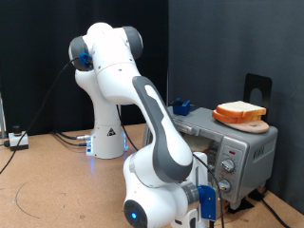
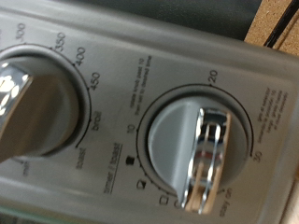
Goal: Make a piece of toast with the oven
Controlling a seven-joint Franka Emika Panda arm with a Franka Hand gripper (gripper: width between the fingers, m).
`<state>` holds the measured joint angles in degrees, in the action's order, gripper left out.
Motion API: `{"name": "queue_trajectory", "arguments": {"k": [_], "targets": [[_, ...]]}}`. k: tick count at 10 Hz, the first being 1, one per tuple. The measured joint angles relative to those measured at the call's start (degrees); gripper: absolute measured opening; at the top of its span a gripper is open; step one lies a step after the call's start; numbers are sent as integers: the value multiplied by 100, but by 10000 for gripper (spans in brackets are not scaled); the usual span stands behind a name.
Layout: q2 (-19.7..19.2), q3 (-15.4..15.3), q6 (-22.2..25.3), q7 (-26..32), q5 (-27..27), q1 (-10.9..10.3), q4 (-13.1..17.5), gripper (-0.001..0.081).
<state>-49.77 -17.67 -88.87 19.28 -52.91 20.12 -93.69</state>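
Exterior view first: the white arm (image 1: 123,85) folds down from its base at ten o'clock, and the claw (image 1: 211,193) sits low against the front panel of the oven (image 1: 233,147), right by the two round knobs (image 1: 226,176). From here I cannot tell whether the fingers are apart or together; the wrist body hides them. On to the oven itself, a boxy silver countertop unit with a dark glass front. On its flat roof lies a round tan board (image 1: 242,121), and on the board two stacked slices of toast (image 1: 237,110), pale face and orange crust. That puts the toast at about one o'clock from the claw, well above it and not touching it.

Wrist view now, very close in: brushed grey metal panel, printed numbers, and two knobs. One grey knob (image 2: 33,103) is blurred and cut off at nine o'clock, ringed with temperature figures. The timer knob (image 2: 196,154) fills the three o'clock side, a matte grey disc with a shiny chrome grip bar. No fingertips show clearly in this frame.
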Motion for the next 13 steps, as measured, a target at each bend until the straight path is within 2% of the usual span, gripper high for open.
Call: {"name": "queue_trajectory", "arguments": {"k": [5,11,12,13], "targets": [[-15,-66,-144,0,-41,-155,-18,810],[-65,-122,-263,30,-136,-194,-75,810],[-77,-132,-282,41,-164,-194,-75,707],[-82,-135,-290,42,-175,-194,-74,707]]}}
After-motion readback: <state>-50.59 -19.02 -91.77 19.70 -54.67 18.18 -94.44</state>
